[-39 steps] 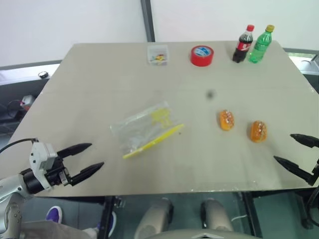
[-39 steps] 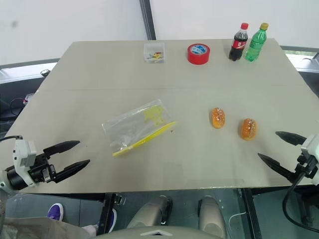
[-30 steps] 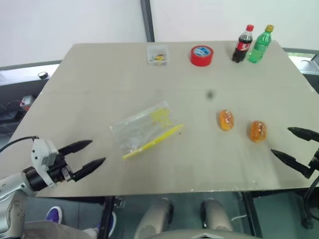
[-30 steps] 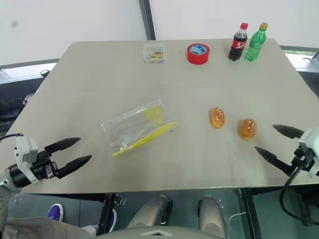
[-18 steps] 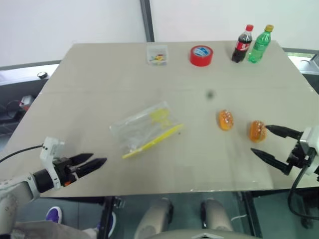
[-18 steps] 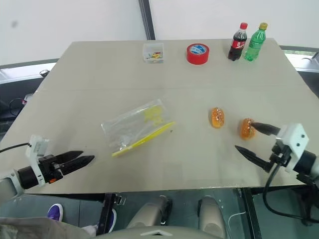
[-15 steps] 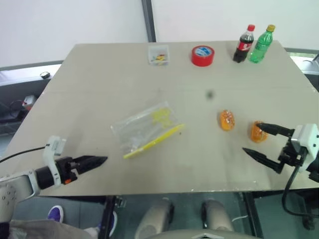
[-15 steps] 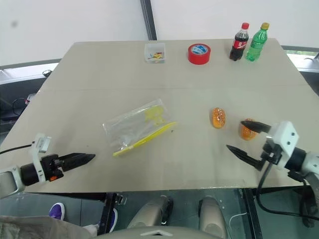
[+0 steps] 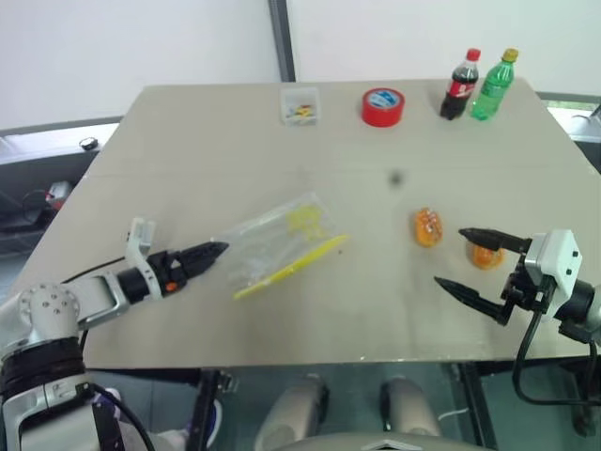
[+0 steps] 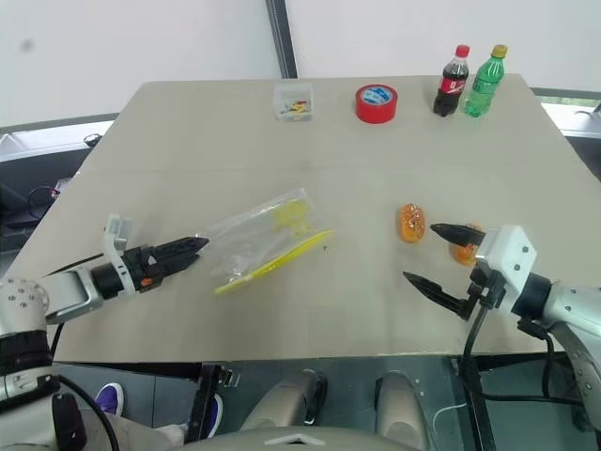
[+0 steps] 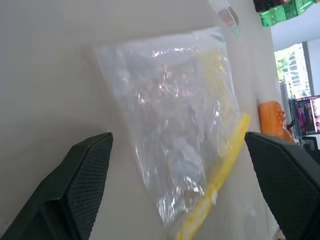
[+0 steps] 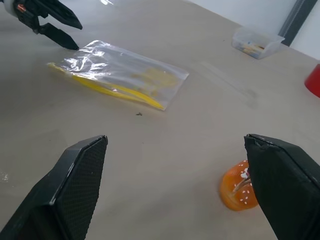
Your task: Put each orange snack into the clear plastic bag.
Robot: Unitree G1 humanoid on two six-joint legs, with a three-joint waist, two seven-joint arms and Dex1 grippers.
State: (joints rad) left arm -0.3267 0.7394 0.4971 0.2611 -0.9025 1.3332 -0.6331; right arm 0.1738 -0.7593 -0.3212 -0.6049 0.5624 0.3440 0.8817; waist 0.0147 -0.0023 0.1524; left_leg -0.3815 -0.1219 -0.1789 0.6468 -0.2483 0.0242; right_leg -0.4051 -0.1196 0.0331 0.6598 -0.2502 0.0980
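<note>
The clear plastic bag [image 9: 277,246] lies flat mid-table, its yellow seal strip toward the front. My left gripper [image 9: 214,252] is open with its tips at the bag's left edge; in the left wrist view the bag [image 11: 175,135] lies between its fingers [image 11: 75,190]. Two orange snacks [image 9: 427,226] [image 9: 486,255] sit to the right of the bag. My right gripper [image 9: 450,256] is open beside them, and its far finger crosses in front of the right snack. In the right wrist view one snack [image 12: 240,192] shows by the inner edge of a finger [image 12: 285,185].
Along the table's far edge stand a small clear box [image 9: 300,104], a red tape roll [image 9: 381,105], a cola bottle [image 9: 458,84] and a green bottle [image 9: 494,85]. The table's front edge [image 9: 310,359] runs just below both grippers.
My left gripper has rolled and moved forward to the bag's left edge. My right gripper has moved left from the table's right edge to the snacks.
</note>
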